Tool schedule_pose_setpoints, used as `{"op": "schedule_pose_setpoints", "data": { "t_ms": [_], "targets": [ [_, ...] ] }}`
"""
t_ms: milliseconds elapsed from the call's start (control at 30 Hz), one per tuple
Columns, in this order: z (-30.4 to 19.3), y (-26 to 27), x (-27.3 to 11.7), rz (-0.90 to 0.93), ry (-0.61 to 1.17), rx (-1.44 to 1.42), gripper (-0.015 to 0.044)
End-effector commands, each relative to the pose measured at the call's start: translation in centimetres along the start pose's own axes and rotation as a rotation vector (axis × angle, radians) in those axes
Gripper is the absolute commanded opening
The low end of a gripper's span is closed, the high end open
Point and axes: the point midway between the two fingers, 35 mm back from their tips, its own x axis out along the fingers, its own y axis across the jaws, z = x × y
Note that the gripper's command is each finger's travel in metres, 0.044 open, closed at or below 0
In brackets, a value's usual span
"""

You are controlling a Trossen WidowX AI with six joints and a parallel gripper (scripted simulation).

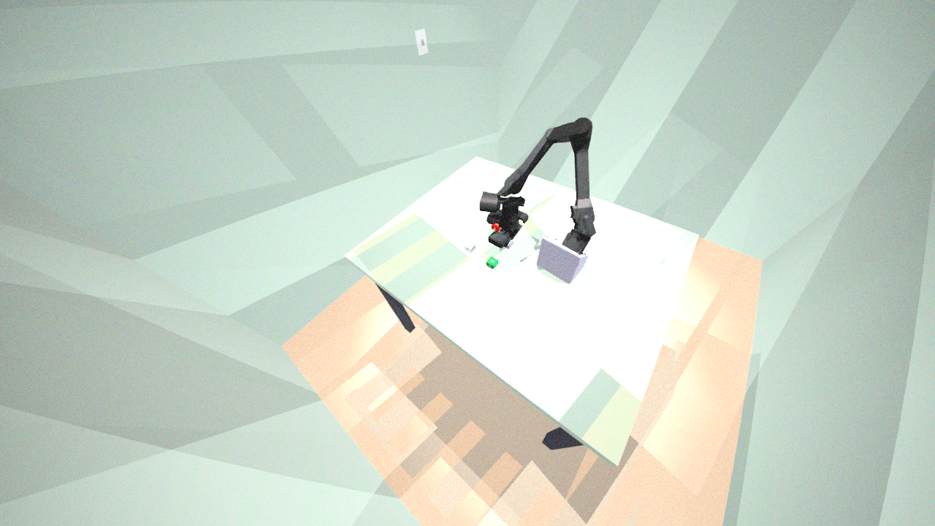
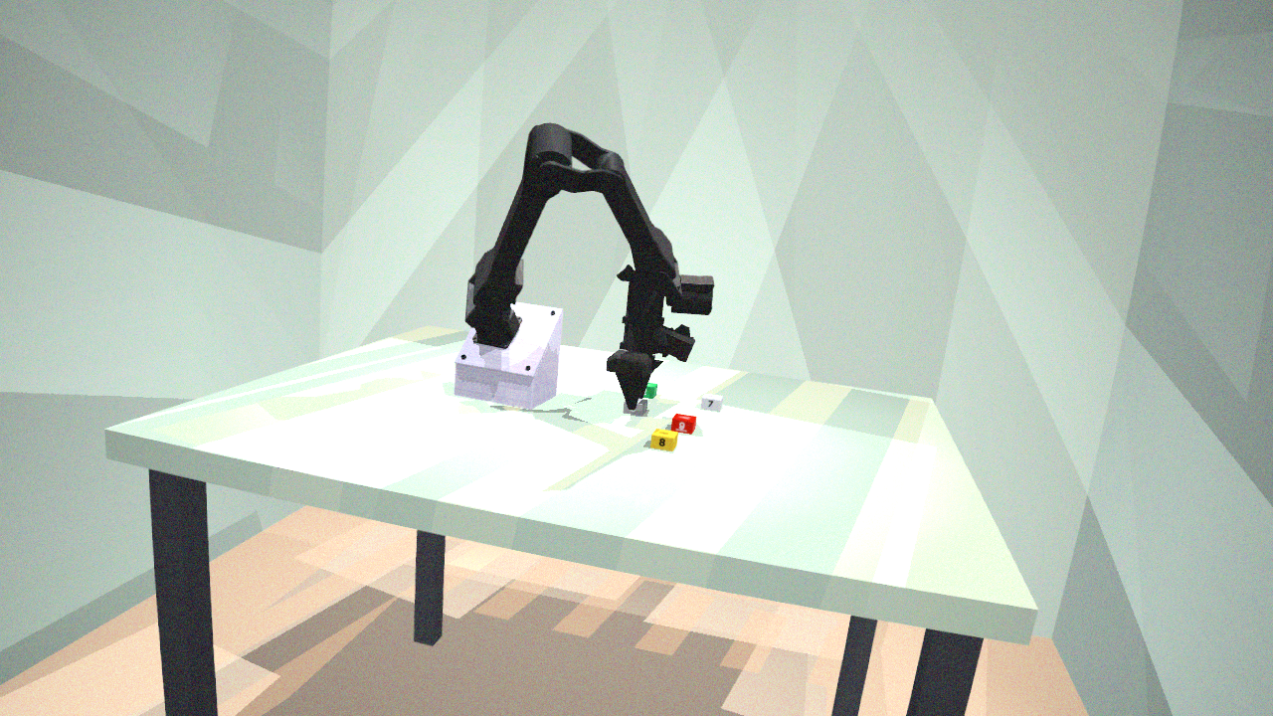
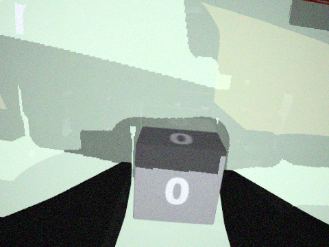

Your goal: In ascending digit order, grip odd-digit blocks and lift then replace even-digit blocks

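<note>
Yellow block [image 2: 663, 442]: one, printed 8, nearest the exterior view
Red block [image 1: 495, 227] [image 2: 683, 424] [image 3: 310, 15]: one, digit unclear
Grey block [image 1: 510, 245] [image 2: 641, 407] [image 3: 176, 195]: one, boxy, printed 0, between the fingers
Gripper [image 1: 505, 243] [image 2: 634, 408] [image 3: 177, 177]: partly open, barely wider than the block, unclamped
White block [image 1: 470, 248] [image 2: 711, 403]: one, 7
Green block [image 1: 492, 262] [image 2: 651, 390]: one, farthest

Pale green walls, crossed by broad angular bands of lighter and darker tone. White switch plate [image 1: 421, 42] high on one wall, small grey piece at its middle. Floor [image 1: 451, 487] [image 2: 356, 640] peach-tan, overlaid with lighter angular patches; broad brownish shadow beneath the counter [image 1: 523, 340] [image 2: 569, 525]. Counter's top whitish, pale green and cream bands across it, edge pale green. Dark, straight legs [image 1: 395, 307] [image 2: 182, 588] below; four in exterior view.
</note>
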Motion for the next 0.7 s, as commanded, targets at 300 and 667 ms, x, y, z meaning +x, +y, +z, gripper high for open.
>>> {"op": "schedule_pose_setpoints", "data": {
  "t_ms": [300,667],
  "targets": [
    [0.0,0.0,-0.2,-0.004,-0.001,-0.004,0.04],
    [0.3,0.2,-5.8,0.001,-0.002,-0.004,0.0321]
  ]
}}
